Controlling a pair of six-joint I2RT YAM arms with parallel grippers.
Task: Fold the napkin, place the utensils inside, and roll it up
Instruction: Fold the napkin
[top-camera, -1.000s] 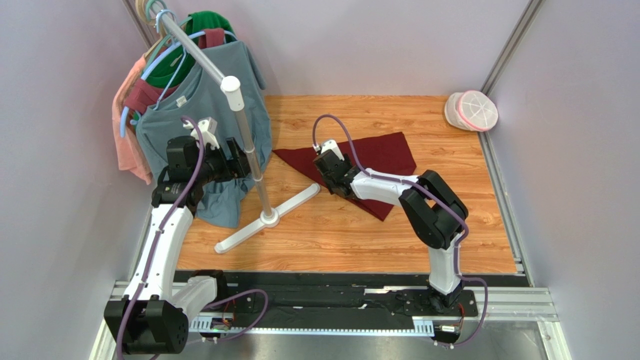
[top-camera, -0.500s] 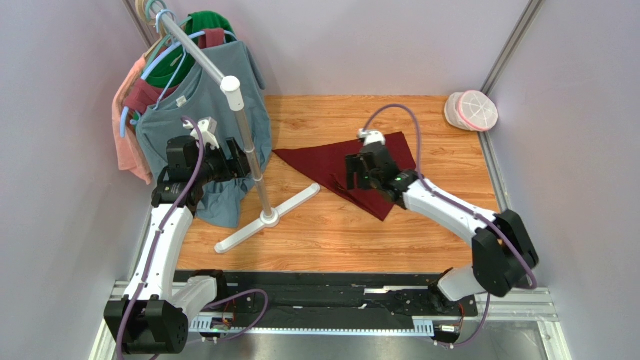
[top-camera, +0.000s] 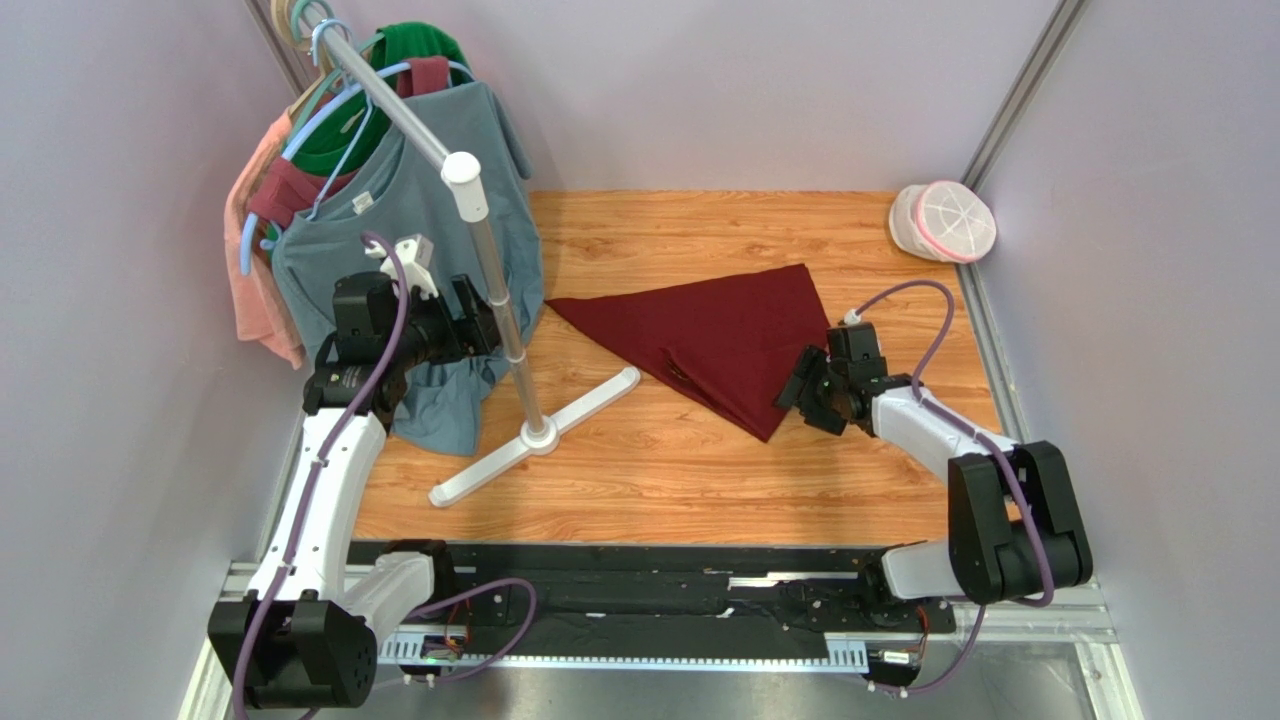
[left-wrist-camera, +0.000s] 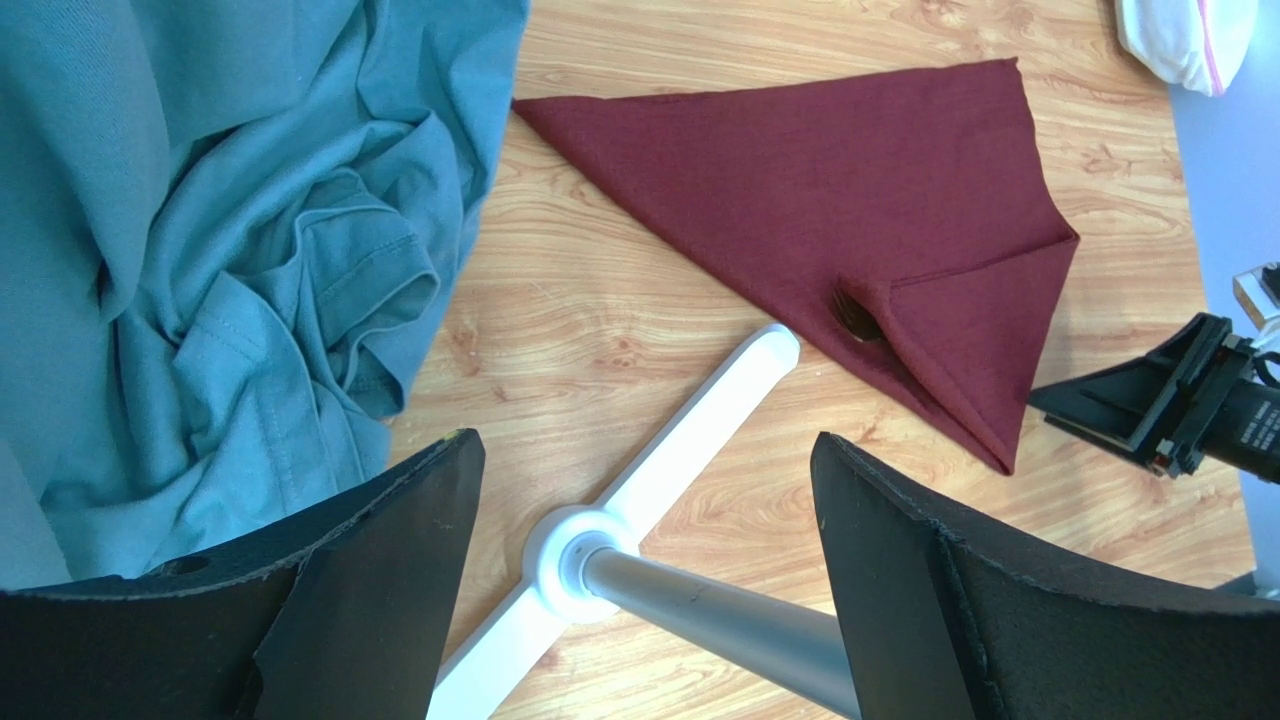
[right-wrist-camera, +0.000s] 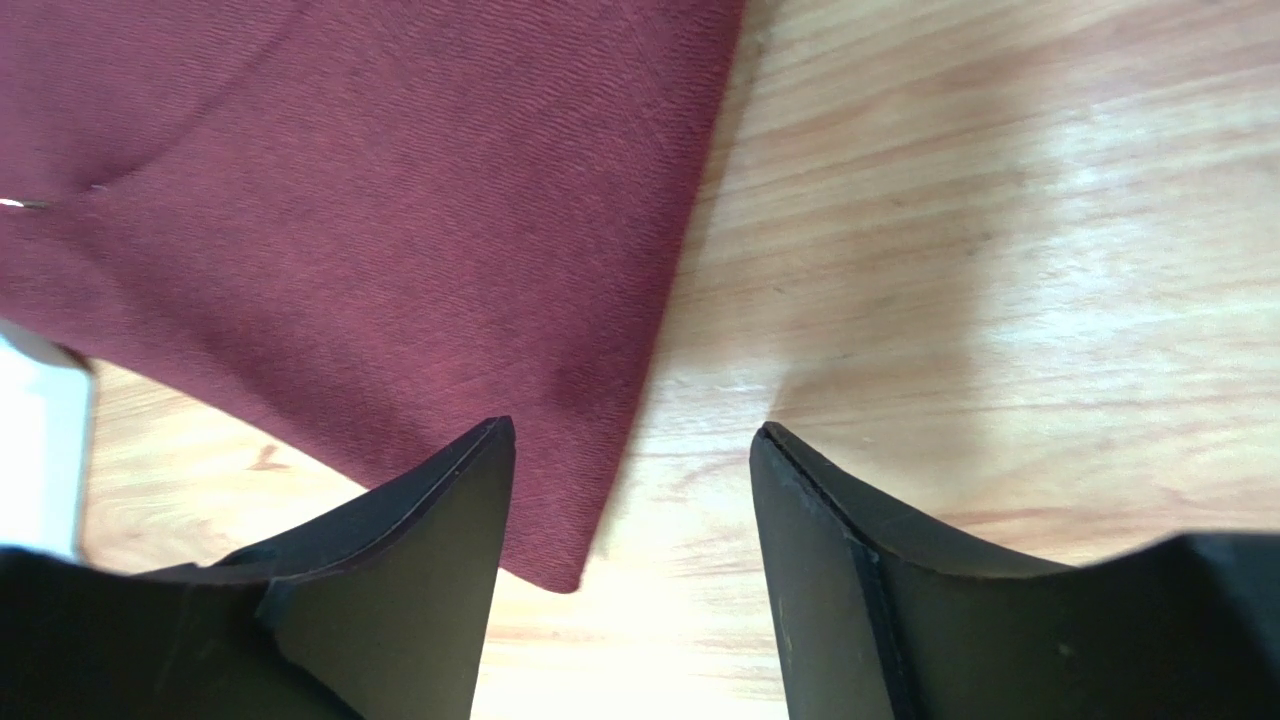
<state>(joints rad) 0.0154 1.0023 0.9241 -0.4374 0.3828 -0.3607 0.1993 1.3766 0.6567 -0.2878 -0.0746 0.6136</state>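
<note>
We see napkin (top-camera: 706, 333) folded over fork (left-wrist-camera: 857, 317) on desk (top-camera: 676, 468) | right pincer (top-camera: 793, 393) released at its corner, likely to roll | left pincer (top-camera: 481, 318) released, aside

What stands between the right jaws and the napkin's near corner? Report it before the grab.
Nothing visible does. The right gripper hangs at the napkin's near corner. In the right wrist view its jaws stand open with that corner lying between them, and only bare table shows beside it.

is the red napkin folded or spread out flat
Folded: the napkin lies as a triangle on the table, with a layered flap showing near its right corner.
</note>
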